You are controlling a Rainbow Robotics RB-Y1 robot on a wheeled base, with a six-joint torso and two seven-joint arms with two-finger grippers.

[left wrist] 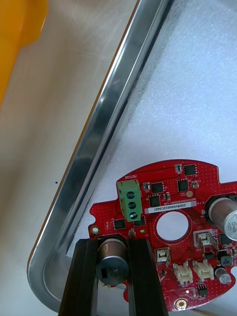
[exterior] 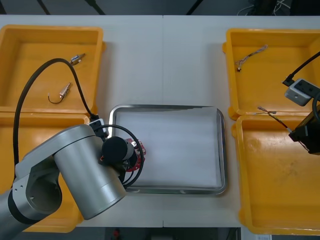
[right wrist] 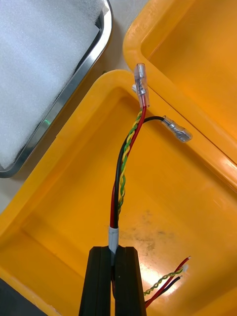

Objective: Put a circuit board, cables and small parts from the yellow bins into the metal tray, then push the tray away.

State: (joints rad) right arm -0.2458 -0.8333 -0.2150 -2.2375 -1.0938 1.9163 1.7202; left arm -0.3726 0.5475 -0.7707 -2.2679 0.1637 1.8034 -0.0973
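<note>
My left gripper (exterior: 125,152) is over the near left part of the metal tray (exterior: 170,107) and is shut on a round red circuit board (exterior: 138,147). In the left wrist view its fingers (left wrist: 85,276) clamp a grey cylinder on the circuit board (left wrist: 197,190), above the tray's white inside and near the tray's rim (left wrist: 98,138). I cannot tell whether the board touches the tray. My right gripper (exterior: 302,134) hangs over the near right yellow bin (exterior: 280,200). It is shut on a red and yellow cable (right wrist: 123,168) whose clear connector ends stick out past the right gripper (right wrist: 114,259).
The far left bin (exterior: 30,37) holds two small metal parts (exterior: 77,58). A thin twisted cable (exterior: 251,55) lies in the far right bin (exterior: 270,40). The held cable's other end (right wrist: 168,284) hangs over the near right bin.
</note>
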